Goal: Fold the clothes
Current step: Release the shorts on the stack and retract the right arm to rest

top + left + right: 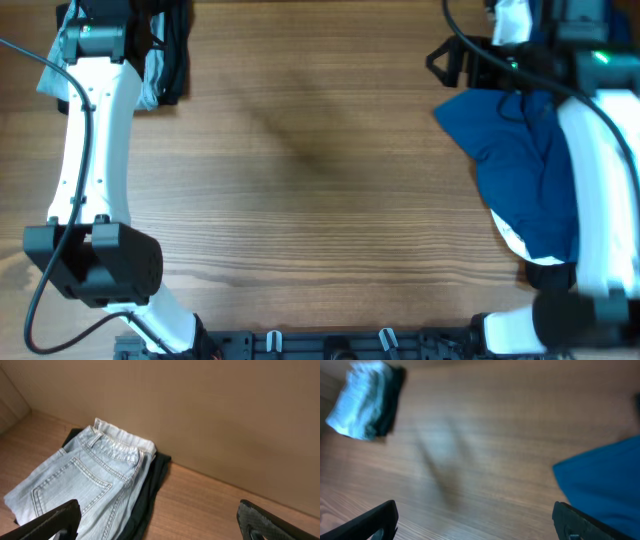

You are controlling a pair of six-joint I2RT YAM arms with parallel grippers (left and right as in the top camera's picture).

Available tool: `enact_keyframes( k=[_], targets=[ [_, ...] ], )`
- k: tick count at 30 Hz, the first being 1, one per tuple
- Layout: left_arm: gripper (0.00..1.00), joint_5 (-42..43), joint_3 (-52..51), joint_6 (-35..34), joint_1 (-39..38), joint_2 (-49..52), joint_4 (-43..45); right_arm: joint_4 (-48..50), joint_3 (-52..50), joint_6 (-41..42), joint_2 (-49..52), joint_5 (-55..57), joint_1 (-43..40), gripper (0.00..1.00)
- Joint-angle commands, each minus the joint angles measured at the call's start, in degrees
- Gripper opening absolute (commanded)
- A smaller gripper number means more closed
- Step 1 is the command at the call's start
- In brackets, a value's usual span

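At the far left corner of the table [320,200], the denim shorts [85,480] lie folded on top of the black garment [150,495], with the left jaws spread wide close by and gripping nothing. Over bare wood, the right jaws likewise gape empty, the navy garment [605,480] just beside them. Since the shorts rest directly on the black cloth, a deep pinch would likely catch both layers and drag the stack askew, spoiling the fold.
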Motion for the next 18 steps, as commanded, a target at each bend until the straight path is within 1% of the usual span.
enact_keyframes(
  k=[1, 3, 5, 6, 9, 11, 12, 13, 14, 17, 18],
  targets=[
    [1.0, 0.9, 0.0, 0.9, 0.1, 0.8, -1.0, -0.4, 1.6, 0.2, -6.8, 1.6, 0.4, 1.0],
    [1.0, 0.9, 0.0, 0.9, 0.1, 0.8, -1.0, -0.4, 1.6, 0.2, -7.8, 1.9, 0.4, 1.0],
    [1.0, 0.9, 0.0, 0.9, 0.1, 0.8, -1.0, -0.4, 1.4, 0.3, -7.7, 10.2, 0.4, 1.0],
    [1.0, 0.9, 0.0, 0.9, 0.1, 0.8, -1.0, -0.4, 1.1, 0.3, -7.7, 12.1, 0.4, 0.99],
    [1.0, 0.9, 0.0, 0.9, 0.1, 0.8, -1.0, -0.8, 1.0, 0.5, -7.5, 11.8, 0.5, 1.0],
    [1.0, 0.9, 0.0, 0.9, 0.1, 0.8, -1.0, 1.7, 0.7, 0.3, -8.9, 12.4, 0.6, 1.0],
    [1.0, 0.9, 0.0, 0.9, 0.1, 0.8, -1.0, 6.5, -1.6, 0.3, -11.6, 13.4, 0.9, 1.0],
    [1.0, 0.9, 0.0, 0.9, 0.1, 0.8, -1.0, 12.6, -6.0, 0.3, -15.4, 14.0, 1.3, 1.0],
    [1.0, 0.9, 0.0, 0.9, 0.1, 0.8, -1.0, 16.6, -9.7, 0.4, -18.2, 14.0, 1.4, 1.0],
    [1.0, 0.9, 0.0, 0.9, 0.1, 0.8, -1.0, 35.2, -29.7, 0.3, -30.7, 14.0, 2.8, 1.0],
    [1.0, 0.9, 0.0, 0.9, 0.1, 0.8, -1.0, 41.8, -38.3, 0.5, -35.9, 13.9, 2.8, 1.0]
  ],
)
